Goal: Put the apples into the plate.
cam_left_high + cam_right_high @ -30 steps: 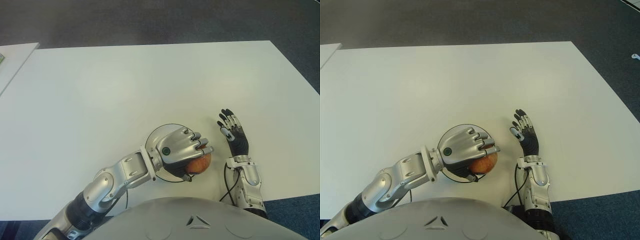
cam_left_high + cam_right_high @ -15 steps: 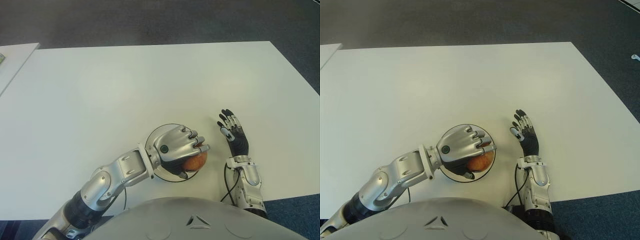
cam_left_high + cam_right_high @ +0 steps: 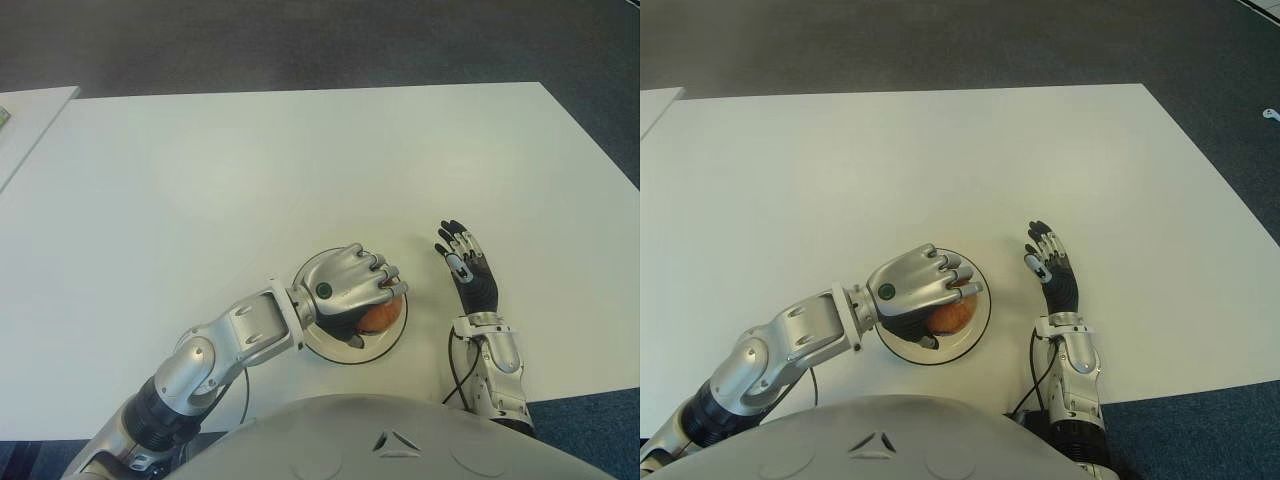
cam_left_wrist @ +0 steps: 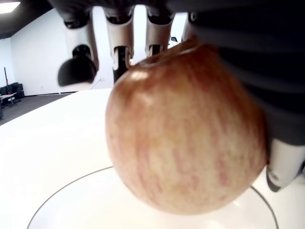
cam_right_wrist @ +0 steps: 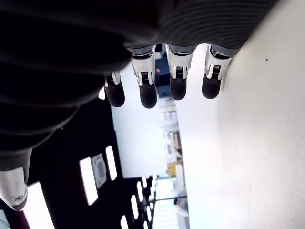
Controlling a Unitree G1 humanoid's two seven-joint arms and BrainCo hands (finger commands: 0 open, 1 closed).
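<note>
The round red-and-yellow streaked apple (image 4: 186,129) is held in the left hand (image 3: 350,290), whose silver fingers (image 3: 380,275) are curled over its top while the thumb closes in from the near side. In the left wrist view the fruit sits directly over the round white plate with a thin dark rim (image 3: 385,345), its underside at or just above the plate floor; actual contact cannot be confirmed. In the eye views the apple (image 3: 382,314) shows only as a reddish patch beneath the fingers, inside the plate's outline and toward its right half. The plate stands on the white rectangular surface (image 3: 300,170), close to its near edge and just ahead of the robot's grey torso (image 3: 380,440). The left forearm reaches the plate from the near left. The right hand (image 3: 468,270) is idle, showing to the right of the plate and apart from it, with its black-and-silver fingers (image 5: 177,78) extended and holding nothing. A second white surface (image 3: 30,115) shows at the far left edge, separated from the main one by a gap. Dark grey carpeted floor (image 3: 300,40) lies beyond.
</note>
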